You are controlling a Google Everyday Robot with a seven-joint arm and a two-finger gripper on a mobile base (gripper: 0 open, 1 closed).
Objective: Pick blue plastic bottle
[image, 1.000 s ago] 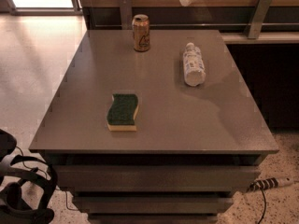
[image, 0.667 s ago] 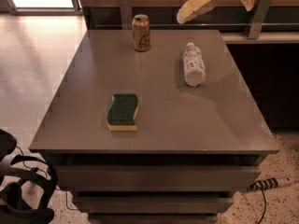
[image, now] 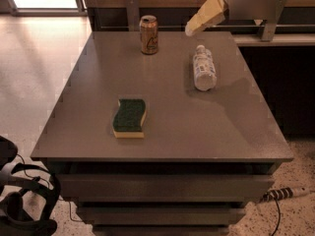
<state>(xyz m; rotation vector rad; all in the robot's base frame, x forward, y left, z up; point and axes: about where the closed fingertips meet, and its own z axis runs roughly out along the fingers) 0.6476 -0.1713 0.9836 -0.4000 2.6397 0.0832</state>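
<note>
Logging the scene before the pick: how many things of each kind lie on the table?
blue plastic bottle: 1
drink can: 1
sponge: 1
Total: 3
The gripper hangs above the far edge of the table, beyond the bottle.

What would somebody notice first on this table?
Probably the green-and-yellow sponge lying alone near the front of the grey table. Farther back, a small whitish plastic bottle with a white cap lies on its side, a gold drink can stands upright, and the robot's pale yellow tool hangs just beyond the bottle.
</note>
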